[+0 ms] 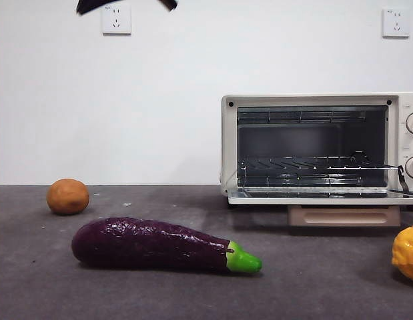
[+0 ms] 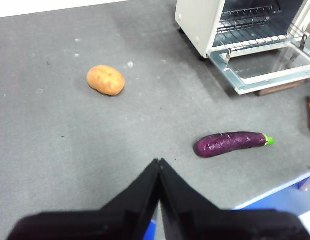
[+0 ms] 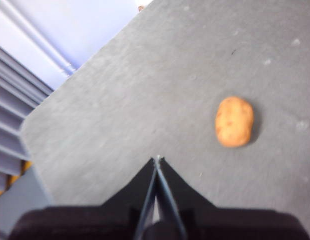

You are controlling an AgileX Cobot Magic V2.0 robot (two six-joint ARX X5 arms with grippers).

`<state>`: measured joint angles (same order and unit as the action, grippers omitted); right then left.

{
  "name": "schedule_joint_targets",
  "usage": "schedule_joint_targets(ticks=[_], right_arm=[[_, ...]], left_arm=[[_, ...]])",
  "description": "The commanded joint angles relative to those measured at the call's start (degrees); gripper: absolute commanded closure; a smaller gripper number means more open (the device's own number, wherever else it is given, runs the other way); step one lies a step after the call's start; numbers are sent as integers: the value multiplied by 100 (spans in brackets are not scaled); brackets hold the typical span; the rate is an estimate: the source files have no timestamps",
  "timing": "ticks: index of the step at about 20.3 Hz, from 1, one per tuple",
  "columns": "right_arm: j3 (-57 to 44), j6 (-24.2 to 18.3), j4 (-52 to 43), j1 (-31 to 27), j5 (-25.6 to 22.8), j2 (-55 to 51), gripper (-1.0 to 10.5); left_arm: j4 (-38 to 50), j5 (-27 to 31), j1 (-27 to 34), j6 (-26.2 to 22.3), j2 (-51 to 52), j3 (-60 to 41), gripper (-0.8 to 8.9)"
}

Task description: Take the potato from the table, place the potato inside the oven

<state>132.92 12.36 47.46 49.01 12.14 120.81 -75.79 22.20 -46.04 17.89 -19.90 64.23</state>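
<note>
The potato (image 1: 67, 196) lies alone on the dark grey table (image 1: 313, 287) at the left, an orange-brown lump; it also shows in the left wrist view as potato (image 2: 105, 80) and in the right wrist view as potato (image 3: 234, 121). The cream oven (image 1: 321, 148) stands at the right with its door folded down and the wire rack (image 1: 313, 163) bare. My left gripper (image 2: 159, 162) hovers high over the table, shut and holding nothing. My right gripper (image 3: 158, 160) is also shut and empty, above the table short of the potato. Only black arm tips (image 1: 103, 5) show in the front view.
A long purple eggplant (image 1: 159, 245) with a green tip lies in front, between potato and oven. A bumpy yellow-orange item (image 1: 407, 252) sits at the right edge. The table's edge (image 3: 69, 85) runs close to the right gripper.
</note>
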Motion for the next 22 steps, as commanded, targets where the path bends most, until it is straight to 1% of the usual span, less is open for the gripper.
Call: schedule_joint_targets(ticks=[1, 3, 4, 5, 7, 9, 11, 12, 14, 16, 17, 19, 20, 22], right_arm=[[662, -103, 107, 15, -105, 577, 946], [1023, -103, 85, 13, -179, 973, 946], [1097, -107, 11, 13, -238, 1143, 946], [1130, -131, -55, 11, -293, 1270, 946], [1130, -304, -273, 11, -562, 1523, 946], [1130, -479, -546, 9, -728, 1766, 946], [1130, -673, -903, 9, -815, 2031, 946], [1130, -704, -1067, 4, -824, 2133, 946], [1130, -765, -1397, 4, -1008, 2352, 945], [1130, -791, -1663, 4, -1054, 2531, 939], [1128, -793, -1749, 4, -1113, 2581, 883], [1128, -791, -1941, 20, -1252, 2695, 688], [1128, -791, -2041, 39, -1261, 2732, 633], [1128, -815, -2236, 55, -1257, 2811, 561]], left_arm=[[31, 31, -7, 59, 133, -24, 819], [31, 42, -7, 59, 219, -24, 819], [28, 140, -7, 57, 245, -24, 819], [28, 280, -7, 46, 267, -24, 819], [28, 680, -2, -31, 278, -24, 819], [28, 1093, -2, -85, 278, -24, 819], [24, 1419, -2, -245, 280, -24, 819], [24, 1510, -2, -332, 280, -24, 818], [22, 1637, -2, -474, 299, -26, 819], [17, 1895, -2, -686, 326, -31, 819], [17, 2050, -2, -789, 348, -33, 819], [15, 2339, -2, -933, 411, -44, 819], [15, 2455, -2, -1032, 450, -44, 819], [15, 2612, -2, -1095, 535, -44, 819]])
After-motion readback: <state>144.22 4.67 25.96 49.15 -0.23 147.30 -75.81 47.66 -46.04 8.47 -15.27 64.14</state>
